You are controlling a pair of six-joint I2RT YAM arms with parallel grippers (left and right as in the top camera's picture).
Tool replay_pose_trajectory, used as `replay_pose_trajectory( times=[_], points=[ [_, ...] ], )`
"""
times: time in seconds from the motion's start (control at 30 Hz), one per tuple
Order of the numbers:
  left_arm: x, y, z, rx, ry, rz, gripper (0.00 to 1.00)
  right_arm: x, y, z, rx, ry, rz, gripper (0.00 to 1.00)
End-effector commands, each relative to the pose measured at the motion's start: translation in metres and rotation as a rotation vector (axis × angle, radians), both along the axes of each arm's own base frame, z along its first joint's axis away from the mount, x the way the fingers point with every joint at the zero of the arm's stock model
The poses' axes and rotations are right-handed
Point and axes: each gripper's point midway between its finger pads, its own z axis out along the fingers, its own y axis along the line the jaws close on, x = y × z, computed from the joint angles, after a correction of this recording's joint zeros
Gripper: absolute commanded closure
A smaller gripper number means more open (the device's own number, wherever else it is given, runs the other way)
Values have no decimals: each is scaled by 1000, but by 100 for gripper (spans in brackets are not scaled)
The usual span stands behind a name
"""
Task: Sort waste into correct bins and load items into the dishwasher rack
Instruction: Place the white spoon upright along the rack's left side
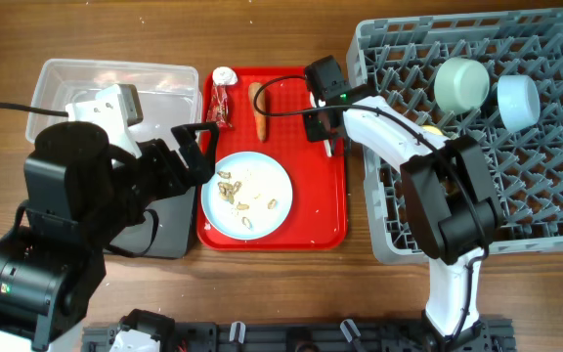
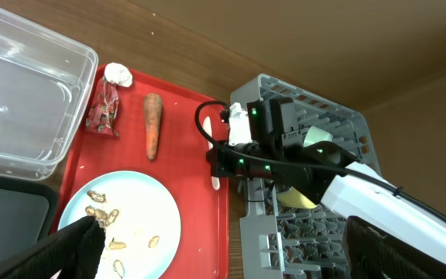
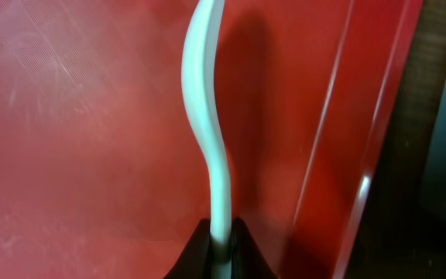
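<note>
My right gripper point(image 3: 221, 236) is shut on a thin white utensil point(image 3: 207, 132) at the right side of the red tray point(image 1: 321, 210); the utensil also shows in the left wrist view point(image 2: 214, 167). My left gripper point(image 2: 215, 256) is open above the light blue plate point(image 1: 274, 200), which holds several food scraps point(image 1: 231, 186). A carrot point(image 1: 259, 110), a red wrapper point(image 1: 222, 108) and a crumpled white wad point(image 1: 225, 75) lie at the tray's back. The grey dishwasher rack point(image 1: 555, 196) holds a pale green cup point(image 1: 460, 83), a light blue cup point(image 1: 518, 100) and a yellow item point(image 1: 431, 128).
A clear plastic bin point(image 1: 159, 78) stands at the back left. A dark grey bin point(image 1: 169, 230) sits in front of it, mostly hidden under my left arm. Wooden tabletop shows around them.
</note>
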Motion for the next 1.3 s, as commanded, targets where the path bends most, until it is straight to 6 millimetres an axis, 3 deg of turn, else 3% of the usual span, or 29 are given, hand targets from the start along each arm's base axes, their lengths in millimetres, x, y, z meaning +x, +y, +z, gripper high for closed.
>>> replay_pose_trajectory(
  times=[0.0,0.1,0.2,0.27,0.33,0.37,0.43,0.53,0.63,0.73,0.8,0.87,0.97,1.03,1.13,1.2,1.27],
  points=[
    [2,5,1,11,-8,19,0,-14,-8,-2,-27,63,-5,96],
    [2,5,1,11,-8,19,0,-8,0,42,27,17,6,96],
    [2,5,1,11,-8,19,0,-5,5,101,89,-79,14,96],
    [2,5,1,11,-8,19,0,-1,-10,155,130,-196,-16,96],
    [2,5,1,11,-8,19,0,5,-36,184,135,-263,-66,96],
    [2,5,1,11,-8,19,0,8,-54,191,126,-281,-94,96],
    [2,5,1,11,-8,19,0,14,-85,186,95,-268,-134,96],
    [2,5,1,11,-8,19,0,15,-114,156,84,-187,-175,96],
    [2,5,1,11,-8,19,0,9,-104,132,150,-95,-85,96],
    [2,5,1,11,-8,19,0,6,-100,125,146,-71,-66,92],
    [2,5,1,11,-8,19,0,7,-101,125,142,-73,-87,67],
    [2,5,1,11,-8,19,0,8,-102,130,147,-79,-102,60],
    [2,5,1,11,-8,19,0,4,-101,155,164,-120,-97,56],
    [2,5,1,11,-8,19,0,-10,-91,196,234,-178,-52,54],
    [2,5,1,11,-8,19,0,-48,-66,256,410,-234,49,50],
    [2,5,1,11,-8,19,0,-74,-58,285,478,-262,93,0],
    [2,5,1,11,-8,19,0,-99,-62,305,484,-286,100,0]
  ],
)
